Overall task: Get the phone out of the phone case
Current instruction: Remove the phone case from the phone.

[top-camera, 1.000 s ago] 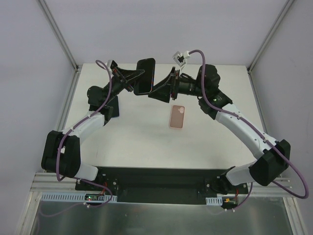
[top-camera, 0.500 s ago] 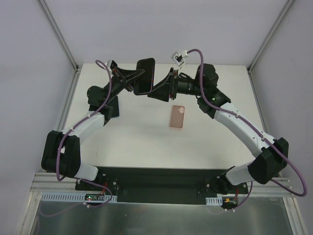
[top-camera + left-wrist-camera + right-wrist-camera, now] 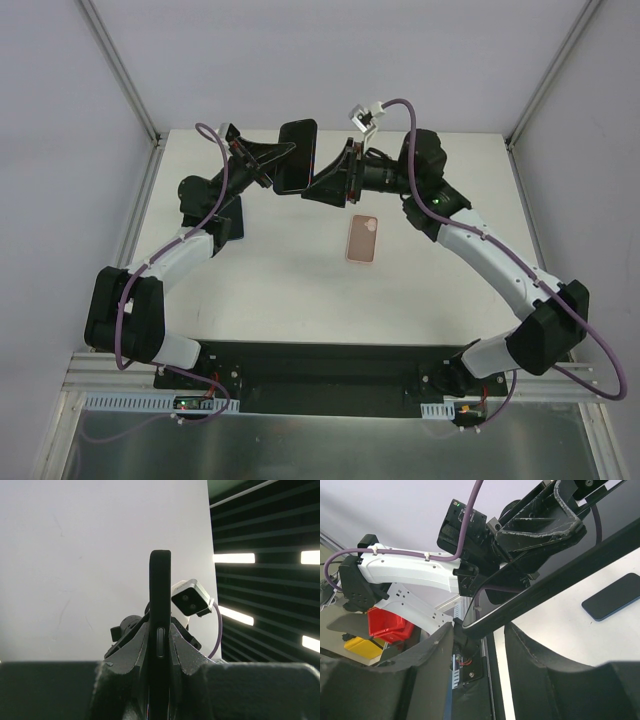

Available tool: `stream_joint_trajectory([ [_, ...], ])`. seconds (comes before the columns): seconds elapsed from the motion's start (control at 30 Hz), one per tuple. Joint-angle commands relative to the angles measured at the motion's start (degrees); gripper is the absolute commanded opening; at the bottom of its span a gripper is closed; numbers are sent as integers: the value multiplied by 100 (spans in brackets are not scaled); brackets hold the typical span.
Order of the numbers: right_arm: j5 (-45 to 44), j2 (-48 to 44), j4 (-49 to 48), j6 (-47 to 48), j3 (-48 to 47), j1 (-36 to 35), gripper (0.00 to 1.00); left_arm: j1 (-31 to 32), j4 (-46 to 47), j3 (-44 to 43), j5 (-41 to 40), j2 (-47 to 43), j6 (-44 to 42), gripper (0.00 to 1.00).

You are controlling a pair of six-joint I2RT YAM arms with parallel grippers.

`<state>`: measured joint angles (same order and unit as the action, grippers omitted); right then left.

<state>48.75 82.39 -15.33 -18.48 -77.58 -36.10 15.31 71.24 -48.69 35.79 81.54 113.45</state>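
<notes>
Left end effector (image 3: 283, 166) aloft with phone (image 3: 300, 140)

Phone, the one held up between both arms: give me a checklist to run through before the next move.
1. Phone out of the phone case: not yet, the phone is still in the case.
2. Left claw shut on the phone: ok.
3. Right claw lined up on the phone's other edge: ok, the jaws straddle it.
4. Right claw pressing on the phone: cannot tell.
5. Phone held above the table: ok.

overhead looks down; both close wrist views share the phone (image 3: 160, 590).
</notes>
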Motion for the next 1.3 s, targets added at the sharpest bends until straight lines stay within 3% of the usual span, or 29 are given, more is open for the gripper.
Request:
stream_joint_trajectory([
  [0.0,152,84,-356,-59,-345,-20,46,-11,2131,-53,-55,-226,1391,0],
  [0.3,117,146,-356,-103,-433,-12,42,-11,2131,-36,-55,-235,1399,0],
  [0.5,152,146,-348,-94,-372,-11,29,-11,2131,-44,-72,-252,1417,0],
  [0.63,222,146,-348,-77,-328,24,11,-11,2139,-36,-55,-261,1417,0],
  [0.9,696,190,-339,186,-302,24,3,-11,2131,-27,-63,-226,1513,0],
  [1.03,960,155,-207,764,-284,15,1,-19,2122,-9,-81,-182,1601,0],
  [1.27,830,-293,1091,2530,-345,-46,1,-37,1902,-123,-151,-226,1681,0],
])
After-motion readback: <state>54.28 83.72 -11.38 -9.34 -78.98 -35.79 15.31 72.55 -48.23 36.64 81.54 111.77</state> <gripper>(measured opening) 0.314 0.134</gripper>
